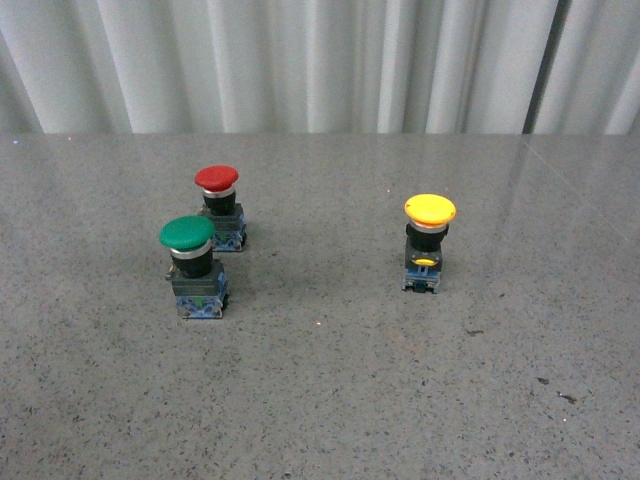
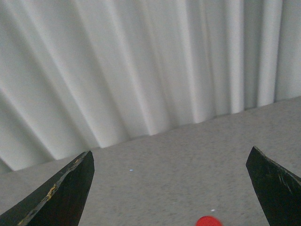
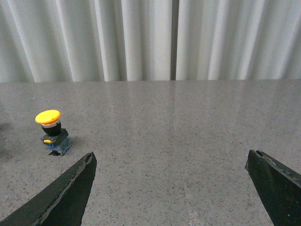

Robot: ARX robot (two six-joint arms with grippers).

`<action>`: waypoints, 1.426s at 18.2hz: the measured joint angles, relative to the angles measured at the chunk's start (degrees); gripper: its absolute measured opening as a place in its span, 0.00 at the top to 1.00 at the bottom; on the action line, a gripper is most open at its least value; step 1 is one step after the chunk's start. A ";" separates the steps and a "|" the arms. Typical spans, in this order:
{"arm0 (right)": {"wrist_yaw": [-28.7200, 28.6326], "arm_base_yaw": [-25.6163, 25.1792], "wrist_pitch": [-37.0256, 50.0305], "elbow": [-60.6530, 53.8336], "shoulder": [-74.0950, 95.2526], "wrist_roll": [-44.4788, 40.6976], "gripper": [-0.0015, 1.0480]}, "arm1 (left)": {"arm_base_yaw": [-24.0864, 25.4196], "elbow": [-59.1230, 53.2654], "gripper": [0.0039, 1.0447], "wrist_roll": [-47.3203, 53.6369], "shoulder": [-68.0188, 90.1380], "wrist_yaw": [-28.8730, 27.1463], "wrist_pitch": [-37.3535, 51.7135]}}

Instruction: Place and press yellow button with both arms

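On bench right of centre, yellow button stands upright, well apart from green button and red button. Likely light, rigid, top-heavy, cap slick: grip black body under collar. Left tool and right tool spread wide, empty.

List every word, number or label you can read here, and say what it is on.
No text can be read in any view.
Yellow button: there is a small yellow patch on its body, too small to read.
Green button and red button: no legible marks.
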 joint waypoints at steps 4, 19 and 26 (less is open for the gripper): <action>0.02 0.00 0.00 0.00 0.00 0.00 0.06 | 6.75 -17.35 0.41 -9.35 -21.11 2.34 1.14; 0.02 0.00 0.00 0.00 0.00 0.00 0.06 | 22.64 -47.15 0.99 -13.92 -46.97 18.80 1.77; 0.00 0.00 0.00 0.00 0.00 0.00 0.06 | 22.86 -50.66 0.99 -13.92 -56.63 18.82 -3.30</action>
